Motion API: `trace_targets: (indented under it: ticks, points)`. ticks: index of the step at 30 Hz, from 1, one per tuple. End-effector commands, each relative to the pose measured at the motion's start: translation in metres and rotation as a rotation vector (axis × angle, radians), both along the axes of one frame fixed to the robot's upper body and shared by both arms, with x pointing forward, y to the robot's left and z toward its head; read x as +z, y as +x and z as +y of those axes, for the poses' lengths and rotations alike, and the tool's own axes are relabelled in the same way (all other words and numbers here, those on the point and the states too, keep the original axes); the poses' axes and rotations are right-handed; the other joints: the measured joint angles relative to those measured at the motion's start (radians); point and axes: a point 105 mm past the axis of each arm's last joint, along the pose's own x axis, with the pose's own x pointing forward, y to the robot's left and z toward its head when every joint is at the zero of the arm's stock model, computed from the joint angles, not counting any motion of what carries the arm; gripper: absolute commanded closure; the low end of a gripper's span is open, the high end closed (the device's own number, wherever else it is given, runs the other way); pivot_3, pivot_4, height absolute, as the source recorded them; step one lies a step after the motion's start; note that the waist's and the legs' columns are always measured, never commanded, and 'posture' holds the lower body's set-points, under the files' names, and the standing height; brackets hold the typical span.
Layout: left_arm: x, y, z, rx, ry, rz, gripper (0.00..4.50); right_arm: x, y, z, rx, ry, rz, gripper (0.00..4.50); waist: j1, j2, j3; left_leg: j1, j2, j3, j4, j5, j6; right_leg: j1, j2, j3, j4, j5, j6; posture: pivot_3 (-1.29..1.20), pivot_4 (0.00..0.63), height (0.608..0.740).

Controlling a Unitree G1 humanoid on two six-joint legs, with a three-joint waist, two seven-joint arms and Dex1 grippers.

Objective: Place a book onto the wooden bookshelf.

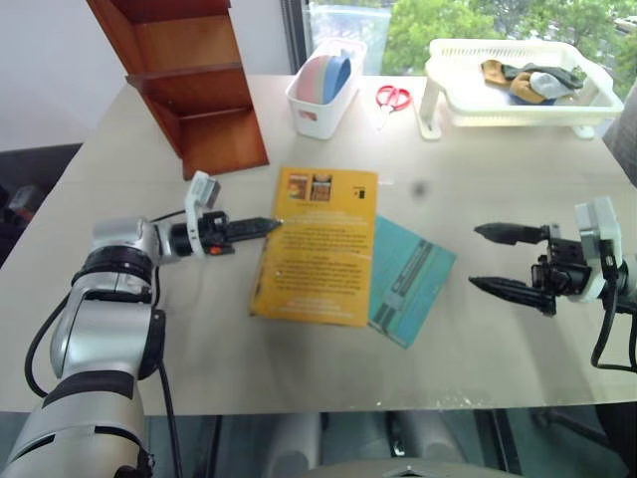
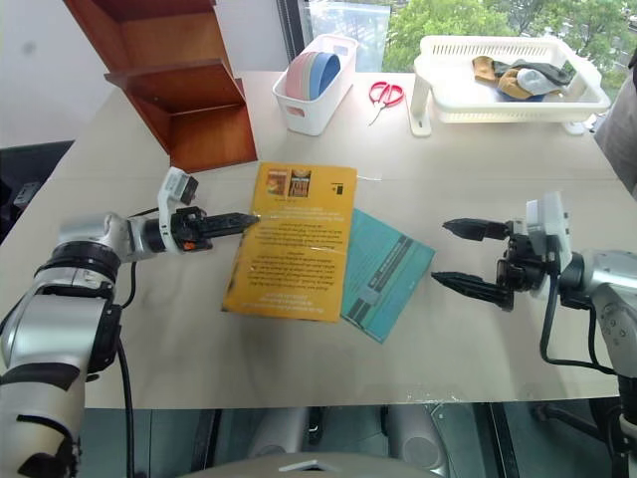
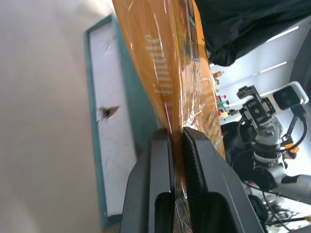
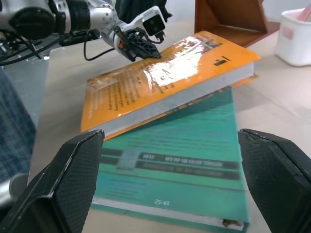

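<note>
Table (image 1: 299,368), with the wooden bookshelf (image 1: 189,80) at its far left. At centre, the book (image 1: 320,244) lies tilted, partly over a teal book (image 1: 413,279). Left gripper (image 1: 271,226) clamped on the book's left edge. Right gripper (image 1: 488,259), fingers apart, hovers at right.

Left gripper (image 3: 177,141) clamped on the orange book (image 3: 165,63)

Both black fingers (image 3: 153,179) pinched the glossy cover's edge; the teal book (image 3: 114,121) lay beneath it on the table (image 3: 43,97).

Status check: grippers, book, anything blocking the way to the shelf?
Left gripper shut on book edge. Right gripper open, empty. Path to bookshelf clear.
</note>
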Motion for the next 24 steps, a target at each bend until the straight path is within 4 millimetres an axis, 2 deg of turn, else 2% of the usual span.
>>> trace_targets:
  ticks: [1, 4, 8, 10, 13, 15, 18, 24]
  points:
    - [0.035, 0.002, 0.005, -0.006, -0.016, -0.164, 4.49, 0.024, -0.003, -0.006, -0.004, 0.050, -0.056, 0.00, 0.000, 0.000, 0.000, 0.000, 0.000, 0.000, 0.000, 0.000, 0.000, 0.000, 0.000, 0.000, 0.000, 0.000, 0.000, 0.00, 0.150, 0.740]
    - [0.053, 0.005, 0.004, -0.022, 0.063, -0.346, 4.49, 0.031, -0.005, -0.010, 0.001, 0.072, -0.053, 0.00, 0.002, 0.000, 0.000, 0.000, 0.000, 0.000, 0.000, 0.000, 0.000, 0.000, 0.000, 0.000, 0.000, 0.000, 0.000, 0.00, 0.150, 0.740]
    - [0.111, -0.004, -0.010, -0.091, 0.086, -0.624, 4.49, 0.048, -0.009, -0.020, 0.022, 0.156, -0.038, 0.00, 0.009, -0.001, 0.002, -0.002, 0.000, -0.001, 0.001, 0.000, 0.000, 0.000, -0.001, -0.003, 0.000, 0.000, 0.000, 0.00, 0.150, 0.740]
    - [0.128, -0.008, -0.014, -0.091, 0.084, -0.692, 4.49, 0.055, -0.011, -0.023, 0.035, 0.192, -0.032, 0.00, 0.010, -0.001, 0.002, -0.003, 0.000, -0.002, 0.002, 0.000, 0.000, 0.000, -0.001, -0.004, 0.000, 0.000, 0.000, 0.00, 0.150, 0.740]
    - [0.163, -0.015, -0.022, -0.075, 0.171, -0.900, 4.49, 0.070, -0.011, -0.031, 0.046, 0.276, -0.045, 0.00, 0.009, 0.000, 0.003, -0.002, 0.000, -0.002, 0.002, 0.000, 0.000, 0.000, -0.001, -0.004, -0.001, 0.000, 0.000, 0.00, 0.150, 0.740]
    - [0.172, -0.017, -0.028, -0.072, 0.315, -1.052, 4.49, 0.073, -0.010, -0.035, 0.056, 0.299, -0.029, 0.00, 0.008, 0.000, 0.003, -0.002, 0.000, -0.002, 0.002, 0.000, 0.000, 0.000, -0.001, -0.004, -0.001, 0.000, 0.000, 0.00, 0.150, 0.740]
    - [0.188, -0.020, -0.033, -0.058, 0.415, -1.178, 4.49, 0.076, -0.009, -0.040, 0.071, 0.341, -0.020, 0.00, 0.005, 0.000, 0.003, -0.002, 0.000, -0.002, 0.002, 0.000, 0.000, 0.000, -0.001, -0.003, -0.001, 0.000, 0.000, 0.00, 0.150, 0.740]
    - [0.224, -0.007, -0.040, 0.110, 0.763, -1.518, 4.49, 0.093, -0.005, -0.049, 0.129, 0.494, -0.038, 0.00, 0.005, 0.001, 0.004, -0.002, -0.001, -0.001, 0.002, 0.000, 0.000, 0.000, 0.000, -0.003, -0.001, 0.000, 0.000, 0.00, 0.150, 0.740]
